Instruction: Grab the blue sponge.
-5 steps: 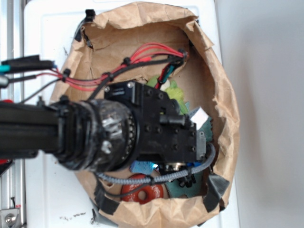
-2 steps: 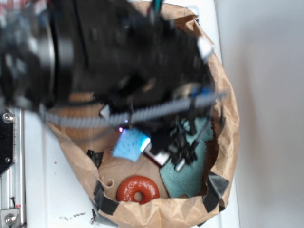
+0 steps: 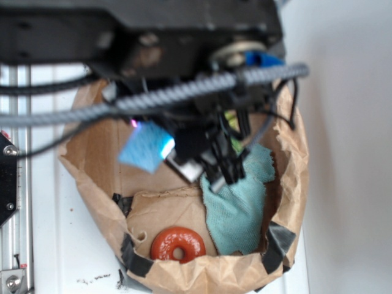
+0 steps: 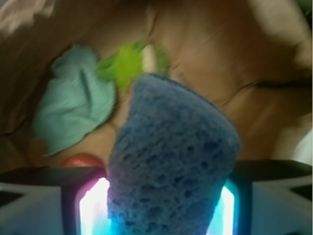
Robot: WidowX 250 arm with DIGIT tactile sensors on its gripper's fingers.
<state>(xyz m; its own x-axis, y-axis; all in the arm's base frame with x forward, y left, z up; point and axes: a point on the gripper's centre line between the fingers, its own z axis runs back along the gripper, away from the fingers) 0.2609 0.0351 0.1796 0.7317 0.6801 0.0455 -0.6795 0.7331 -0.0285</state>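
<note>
The tool (image 4: 166, 205) is pinching the blue sponge (image 4: 171, 161) between its two lit pads, and the sponge bulges upward out of the squeeze, narrower where it is clamped. That is a sign of a soft body held firmly enough to deform. In the exterior view the blue sponge (image 3: 145, 149) hangs in the air above the floor of the brown paper bag (image 3: 288, 159), touching nothing but the tool, so the grab looks done (the task asks for nothing further).

The bag's rolled-down rim forms a shallow basin that keeps the loose items together. Inside lie the teal terry cloth (image 3: 236, 211), crumpled toward the right wall, and a red ring (image 3: 178, 244) flat near the front rim. The wrist view also shows a green plush toy (image 4: 128, 67) just beside the cloth, well below the sponge.

The grip sits at one end of the sponge, so my guess is that a quick swing could let it pivot or slip.
</note>
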